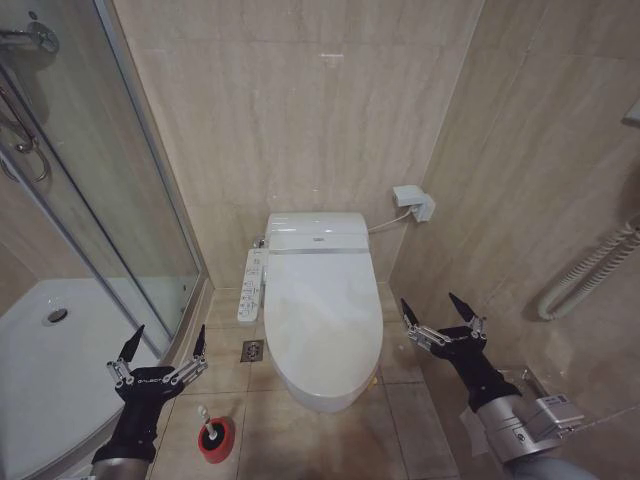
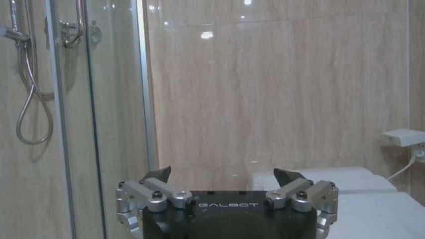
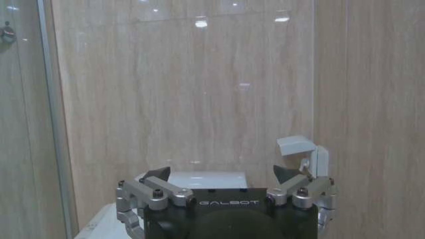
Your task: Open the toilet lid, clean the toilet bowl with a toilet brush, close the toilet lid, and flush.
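The toilet lid point(image 1: 322, 310) lies shut, a glossy white oval covering the toilet bowl point(image 1: 325, 398), whose front shows below it. A white button-panel arm point(image 1: 251, 284) runs along the toilet's left side. On the floor at the left front, the toilet brush point(image 1: 205, 420) stands in its round red holder point(image 1: 216, 441). My left gripper point(image 1: 167, 337) hangs open and empty above the floor, left of the toilet and just above the brush. Right of the toilet, my right gripper point(image 1: 433, 304) is open too, holding nothing. In the left wrist view the toilet lid point(image 2: 378, 214) shows beyond the open fingers.
A glass shower enclosure point(image 1: 110, 210) with a white tray point(image 1: 40, 360) fills the left. Beige tiled walls close in behind and on the right, where a pale coiled cord point(image 1: 590, 270) hangs. A white wall box point(image 1: 413, 202) sits beside the tank. A floor drain point(image 1: 252, 351) lies left of the bowl.
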